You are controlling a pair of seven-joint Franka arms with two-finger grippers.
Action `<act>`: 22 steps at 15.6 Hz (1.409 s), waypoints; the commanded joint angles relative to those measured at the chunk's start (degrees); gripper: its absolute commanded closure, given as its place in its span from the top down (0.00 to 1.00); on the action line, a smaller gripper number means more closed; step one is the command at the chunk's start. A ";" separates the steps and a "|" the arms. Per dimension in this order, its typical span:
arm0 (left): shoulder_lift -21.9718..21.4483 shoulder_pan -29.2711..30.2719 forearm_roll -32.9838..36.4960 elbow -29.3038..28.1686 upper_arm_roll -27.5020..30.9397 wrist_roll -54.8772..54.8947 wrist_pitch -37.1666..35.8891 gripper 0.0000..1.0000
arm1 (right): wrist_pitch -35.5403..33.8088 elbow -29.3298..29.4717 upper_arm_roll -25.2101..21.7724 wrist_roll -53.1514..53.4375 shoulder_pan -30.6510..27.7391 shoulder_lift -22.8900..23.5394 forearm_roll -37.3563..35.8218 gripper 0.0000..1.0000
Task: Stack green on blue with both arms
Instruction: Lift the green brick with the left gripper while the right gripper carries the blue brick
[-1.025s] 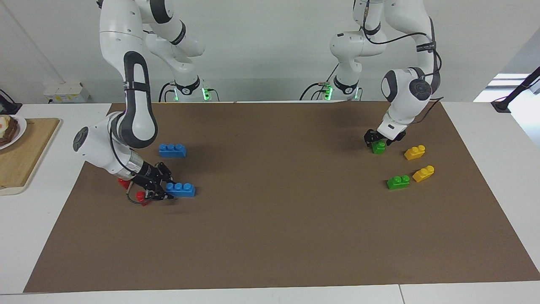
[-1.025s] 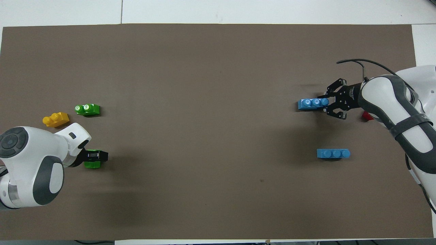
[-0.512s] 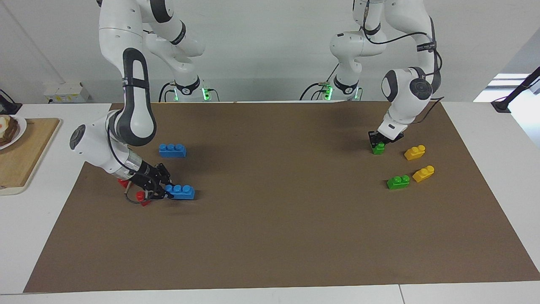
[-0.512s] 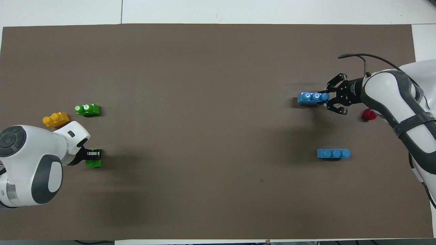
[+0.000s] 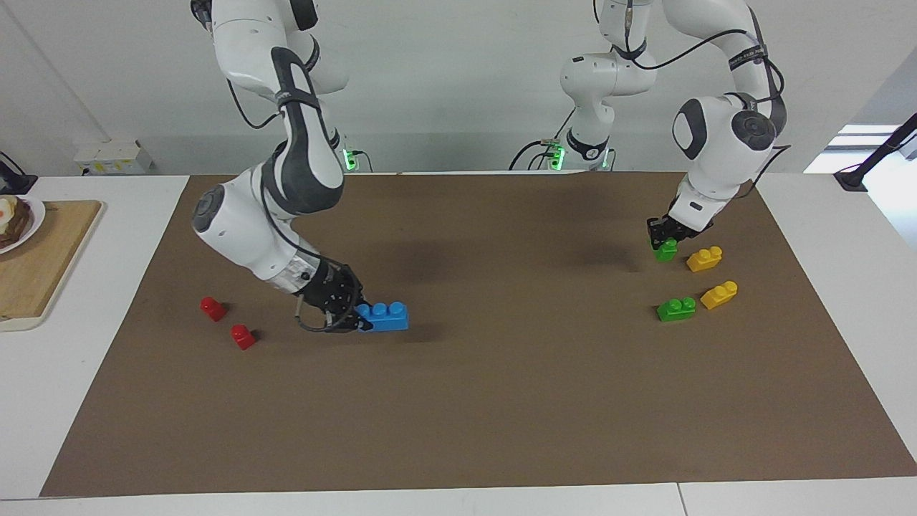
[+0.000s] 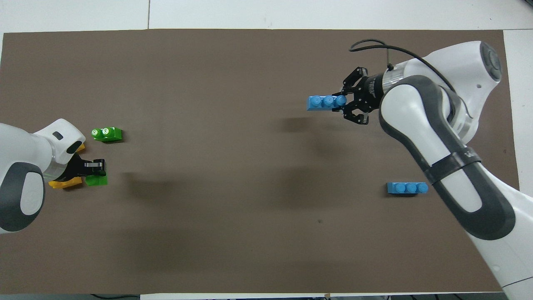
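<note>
My right gripper [image 5: 360, 319] [image 6: 344, 104] is shut on one end of a three-stud blue brick [image 5: 385, 315] [image 6: 326, 102] and holds it level well above the brown mat, with its shadow on the mat below. A second blue brick [image 6: 407, 188] lies on the mat nearer to the robots; the right arm hides it in the facing view. My left gripper [image 5: 663, 239] [image 6: 94, 170] is shut on a two-stud green brick [image 5: 667, 250] [image 6: 97, 180], raised well over the mat beside a yellow brick. The other green brick [image 5: 676, 309] [image 6: 107, 134] lies farther from the robots.
Two yellow bricks [image 5: 704, 259] [image 5: 719, 294] lie at the left arm's end, close to the held green brick. Two small red bricks [image 5: 213, 308] [image 5: 243, 336] lie at the right arm's end. A wooden board [image 5: 43, 265] with a plate sits off the mat at that end.
The left gripper closed on the green brick and lifted it toward the yellow brick. The right arm raised the blue brick and carried it away from the red bricks toward the table's middle.
</note>
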 commanded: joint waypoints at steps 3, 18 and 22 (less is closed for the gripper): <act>4.04 -2.63 -2.60 6.79 -0.12 -12.68 -3.81 0.00 | 6.84 0.79 -0.05 8.98 8.42 1.08 6.03 0.00; 5.44 -11.33 -3.57 10.66 -0.12 -45.30 -4.07 0.00 | 15.48 -4.31 -0.05 15.17 17.39 5.12 1.02 0.00; 7.46 -17.22 -3.74 15.21 -0.12 -63.89 -4.59 0.00 | 17.85 -4.40 -0.14 15.26 18.80 7.41 0.93 0.00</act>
